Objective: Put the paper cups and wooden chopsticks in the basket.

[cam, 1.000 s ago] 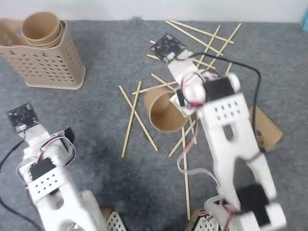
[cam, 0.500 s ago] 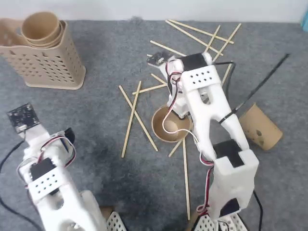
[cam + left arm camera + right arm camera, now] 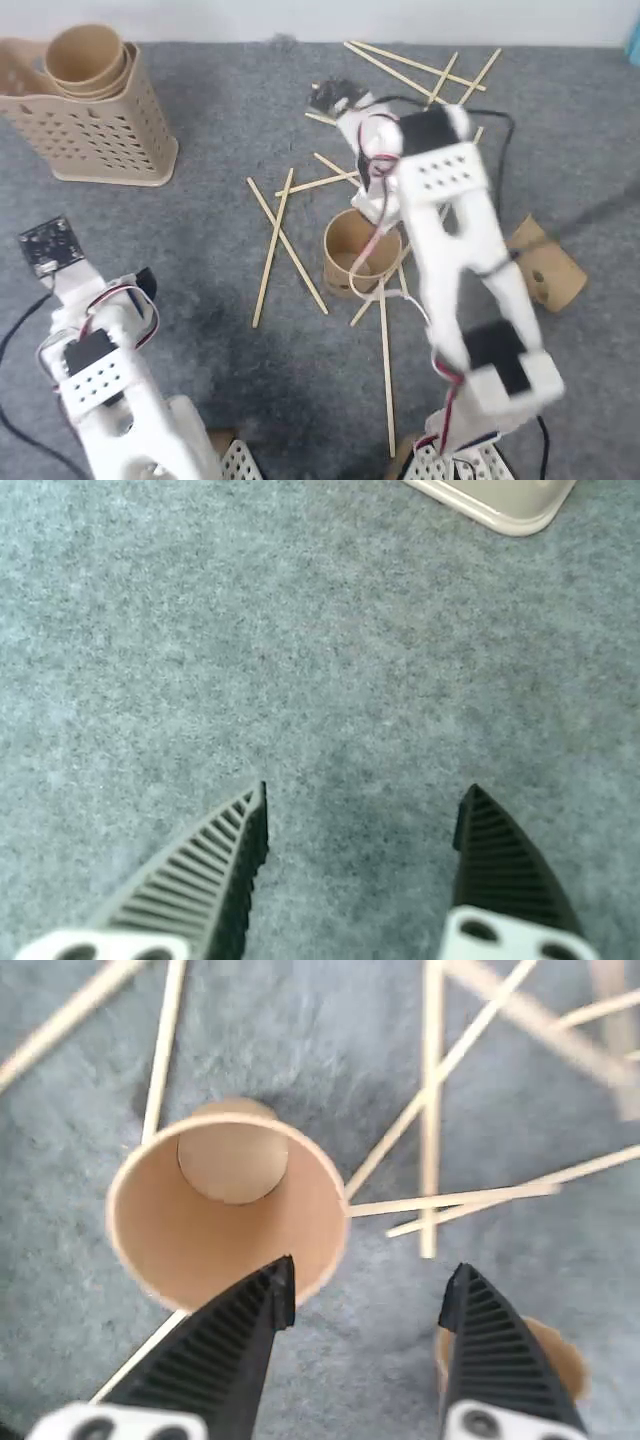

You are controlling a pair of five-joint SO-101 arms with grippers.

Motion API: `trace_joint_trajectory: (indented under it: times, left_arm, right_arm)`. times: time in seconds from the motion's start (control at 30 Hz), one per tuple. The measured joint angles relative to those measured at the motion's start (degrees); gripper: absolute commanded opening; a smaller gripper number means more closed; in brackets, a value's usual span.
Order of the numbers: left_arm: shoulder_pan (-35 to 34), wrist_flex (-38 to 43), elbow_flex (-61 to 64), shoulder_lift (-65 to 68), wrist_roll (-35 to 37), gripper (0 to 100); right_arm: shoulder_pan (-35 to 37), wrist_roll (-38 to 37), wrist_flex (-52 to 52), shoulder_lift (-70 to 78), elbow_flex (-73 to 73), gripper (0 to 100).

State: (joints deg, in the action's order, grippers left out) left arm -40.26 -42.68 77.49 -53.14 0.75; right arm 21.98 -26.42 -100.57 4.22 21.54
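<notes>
- Looking down from the high view, the basket (image 3: 100, 130) stands at the far left of the grey mat (image 3: 220, 90) with nested cups (image 3: 85, 55) inside it. An upright cup (image 3: 355, 250) stands mid-table among scattered chopsticks (image 3: 272, 245). A second cup (image 3: 545, 270) lies on its side, well off to the right.
- The right arm (image 3: 450, 220) leans over the upright cup, so picking it up looks like the step in hand. The left arm (image 3: 95, 360) sits at the near left, well apart from the task's things.
- From the left wrist, the left gripper (image 3: 366, 788) is spread wide and holds nothing. It hangs above bare mat, with a corner of the basket (image 3: 500, 500) farther off. I see no call for it to act yet.
- From the right wrist, the right gripper (image 3: 373, 1265) is released and empty. One finger (image 3: 240, 1330) overlaps the near rim of the upright cup (image 3: 225, 1210) and the other is over the mat. The cup wall appears to lie between the jaws.
- For a good grasp, lower the gripper until one finger is inside the mouth and one outside. Then close gently, since thin paper probably buckles if squeezed hard.
- Chopsticks (image 3: 430, 1110) lie just beside the base, so a straight lift should avoid dragging them.
- For the carry, clear the basket's rim and release over the nested cups.
</notes>
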Motion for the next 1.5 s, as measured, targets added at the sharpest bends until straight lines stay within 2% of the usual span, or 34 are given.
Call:
trace_joint_trajectory:
  times: [0.1,0.27,0.4,0.53,0.67,0.77,0.93,1.0,1.17,1.37,1.5]
  left_arm:
    - [0.0,0.0,0.0,0.0,0.0,28]
    - [0.3,0.0,0.0,0.0,0.0,28]
    - [3.9,-1.5,-0.2,0.0,-0.1,28]
    - [7.7,-7.1,-4.0,0.0,-0.1,28]
    - [14.9,-17.7,-13.9,0.0,0.1,28]
    - [23.1,-27.2,-24.1,0.0,-0.1,28]
    - [38.1,-38.8,-42.2,5.4,-0.1,28]
    - [42.9,-41.9,-48.5,11.0,-0.1,28]
    - [49.5,-46.6,-62.1,25.6,-0.1,28]
    - [57.7,-43.9,-66.8,36.0,-0.1,28]
    - [60.2,-40.8,-66.8,43.7,1.0,28]
  right_arm:
    - [-3.9,2.2,-0.1,-8.9,-2.1,16.5]
    - [-7.9,5.2,0.1,-21.5,-14.9,0.3]
    - [-10.2,5.8,3.0,-26.8,-28.2,0.8]
    - [-16.5,6.0,7.9,-31.3,-41.5,0.8]
    - [-24.7,6.2,18.8,-35.4,-57.7,0.8]
    - [-28.1,6.2,28.7,-37.4,-70.9,0.8]
    - [-28.6,6.2,43.3,-38.1,-87.7,0.8]
    - [-28.7,6.2,44.9,-38.2,-88.5,0.8]
    - [-29.1,6.2,45.5,-38.9,-89.3,0.8]
    - [-29.3,6.2,45.5,-38.9,-89.3,0.8]
    - [-29.2,6.2,45.5,-38.9,-89.3,0.8]
